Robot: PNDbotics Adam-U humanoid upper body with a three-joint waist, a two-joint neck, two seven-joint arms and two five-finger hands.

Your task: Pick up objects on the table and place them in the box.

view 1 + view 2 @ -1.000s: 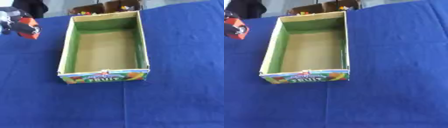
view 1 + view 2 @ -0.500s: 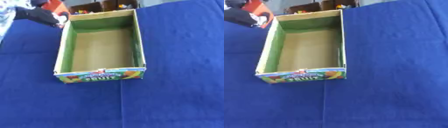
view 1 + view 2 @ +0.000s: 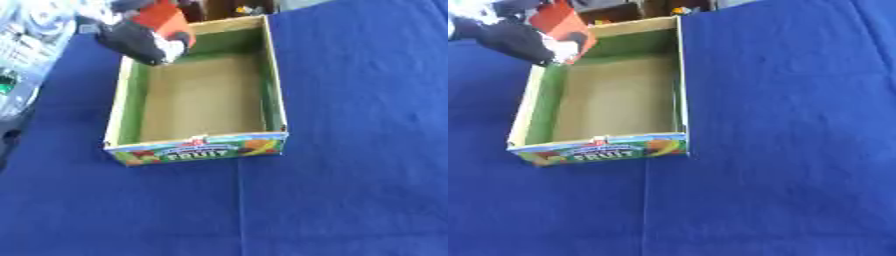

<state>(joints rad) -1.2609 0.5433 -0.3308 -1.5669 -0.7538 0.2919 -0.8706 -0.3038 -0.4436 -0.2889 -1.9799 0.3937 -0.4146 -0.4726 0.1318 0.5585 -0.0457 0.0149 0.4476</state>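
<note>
Left hand: black robot hand (image 3: 138,39) at 11 o'clock, fingers curled round the red-orange object, held over the box's far-left corner
Right hand: not visible in either view
Table: flat surface under a blue cloth (image 3: 350,150), fills most of both views
Box: open rectangular cardboard box (image 3: 274,85), green inner walls, tan floor, colourful "FRUIT" print on the near end; sits left of centre, nothing inside it
Object: small red-orange blocky item (image 3: 558,21), blurred, gripped in the left hand above the box's 11 o'clock corner
</note>
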